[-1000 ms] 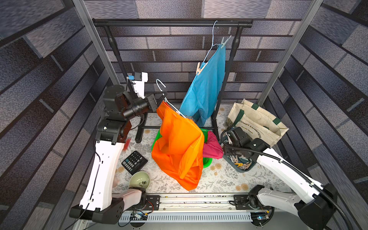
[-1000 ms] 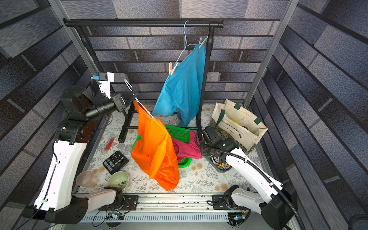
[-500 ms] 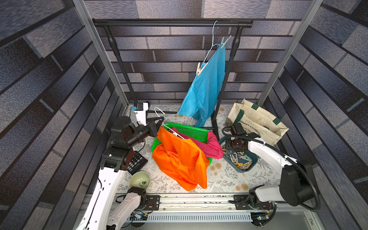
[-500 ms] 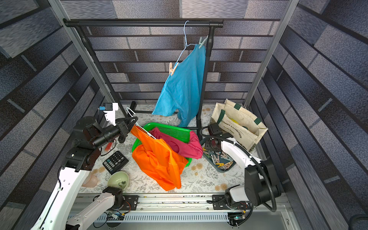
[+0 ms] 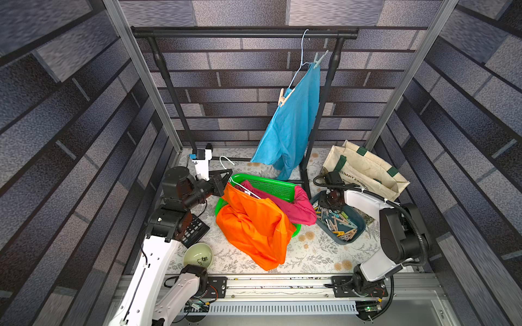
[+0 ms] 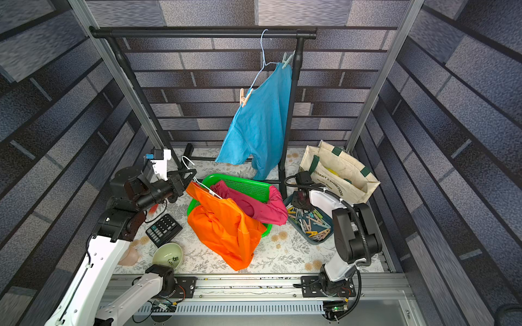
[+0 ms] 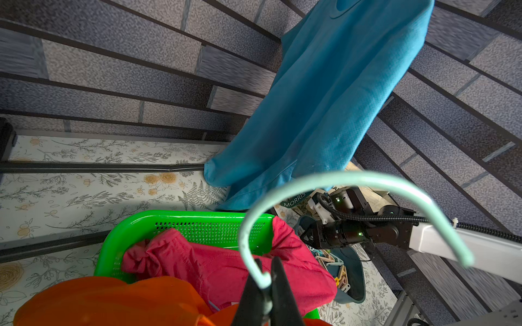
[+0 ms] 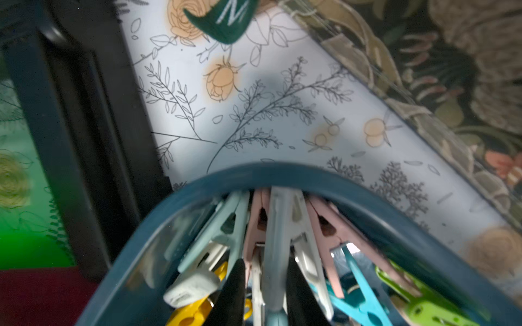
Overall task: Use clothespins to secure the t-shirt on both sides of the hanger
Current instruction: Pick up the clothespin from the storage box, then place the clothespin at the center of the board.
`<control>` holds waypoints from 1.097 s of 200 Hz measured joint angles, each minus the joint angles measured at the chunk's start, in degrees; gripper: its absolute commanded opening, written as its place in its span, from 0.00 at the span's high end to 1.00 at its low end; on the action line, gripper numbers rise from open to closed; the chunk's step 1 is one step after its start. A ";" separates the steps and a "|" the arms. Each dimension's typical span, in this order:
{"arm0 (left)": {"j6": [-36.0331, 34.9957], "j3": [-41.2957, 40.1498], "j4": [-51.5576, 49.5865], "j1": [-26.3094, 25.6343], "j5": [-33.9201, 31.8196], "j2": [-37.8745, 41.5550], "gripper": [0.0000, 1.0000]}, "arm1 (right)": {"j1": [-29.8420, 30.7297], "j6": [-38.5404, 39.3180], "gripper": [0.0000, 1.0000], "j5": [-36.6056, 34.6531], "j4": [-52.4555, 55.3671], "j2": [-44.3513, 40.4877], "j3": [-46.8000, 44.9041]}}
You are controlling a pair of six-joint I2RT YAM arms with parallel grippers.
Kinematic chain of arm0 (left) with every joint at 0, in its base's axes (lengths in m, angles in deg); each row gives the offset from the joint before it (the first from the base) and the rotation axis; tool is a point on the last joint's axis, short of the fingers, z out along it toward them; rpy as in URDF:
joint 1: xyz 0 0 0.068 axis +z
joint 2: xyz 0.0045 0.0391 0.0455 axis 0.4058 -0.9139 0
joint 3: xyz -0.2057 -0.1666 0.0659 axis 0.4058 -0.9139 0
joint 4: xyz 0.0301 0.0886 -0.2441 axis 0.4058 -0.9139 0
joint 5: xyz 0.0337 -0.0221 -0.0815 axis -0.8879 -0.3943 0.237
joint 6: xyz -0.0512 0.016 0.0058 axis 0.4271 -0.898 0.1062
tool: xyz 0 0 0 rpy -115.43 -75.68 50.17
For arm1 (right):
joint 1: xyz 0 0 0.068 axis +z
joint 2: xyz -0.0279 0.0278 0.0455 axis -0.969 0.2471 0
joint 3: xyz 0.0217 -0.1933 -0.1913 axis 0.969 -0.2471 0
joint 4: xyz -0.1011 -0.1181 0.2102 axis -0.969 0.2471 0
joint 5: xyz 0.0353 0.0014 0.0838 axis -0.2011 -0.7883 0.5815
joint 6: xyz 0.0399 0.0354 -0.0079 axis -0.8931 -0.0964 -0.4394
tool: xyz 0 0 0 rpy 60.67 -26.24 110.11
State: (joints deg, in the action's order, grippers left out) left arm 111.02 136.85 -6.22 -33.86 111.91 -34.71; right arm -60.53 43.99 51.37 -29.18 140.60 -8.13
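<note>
An orange t-shirt (image 5: 254,225) hangs on a pale mint wire hanger (image 7: 353,180) and slumps over the green basket onto the table. My left gripper (image 7: 267,261) is shut on the neck of the hanger's hook, low at the basket's left end (image 5: 226,183). Several pastel clothespins (image 5: 339,223) lie in a dark teal tray (image 8: 310,175) at the right. My right gripper (image 8: 265,264) reaches down into the tray's far end (image 6: 299,203). Its black fingers press both sides of a pale blue-white clothespin (image 8: 282,225).
A blue t-shirt (image 5: 291,127) hangs pinned on the black rack (image 5: 243,31); one rack post (image 5: 308,169) stands between basket and tray. The green basket (image 5: 265,186) holds a magenta garment (image 5: 296,209). A tote bag (image 5: 364,172) stands behind the tray. A calculator (image 5: 195,228) and a bowl (image 5: 197,255) lie at front left.
My left arm has come down from high up, so the orange t-shirt now rests on the basket and the table. My right gripper moved to the tray's far end and closed round a clothespin.
</note>
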 measured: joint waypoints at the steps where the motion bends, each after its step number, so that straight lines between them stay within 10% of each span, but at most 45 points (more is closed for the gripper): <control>1: 0.00 0.00 -0.02 0.00 0.00 0.00 1.00 | -0.02 -0.15 0.82 0.02 -0.11 0.11 0.00; 70: 0.04 -0.17 0.33 0.24 0.00 -0.31 1.00 | -0.31 0.17 0.99 0.04 -1.14 -2.62 -0.92; 143: 0.22 -0.20 0.68 1.07 -0.79 -1.18 1.00 | 1.64 1.44 1.00 4.00 7.72 -25.88 -6.82; 219: 1.31 -0.20 1.36 1.92 -2.14 -0.74 1.00 | 33.68 -8.33 1.00 5.99 18.03 -31.52 -11.04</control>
State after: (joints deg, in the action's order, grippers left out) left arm 112.33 136.65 -4.86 -31.93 109.77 -35.46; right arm -26.85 35.66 57.36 -11.15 109.08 -19.17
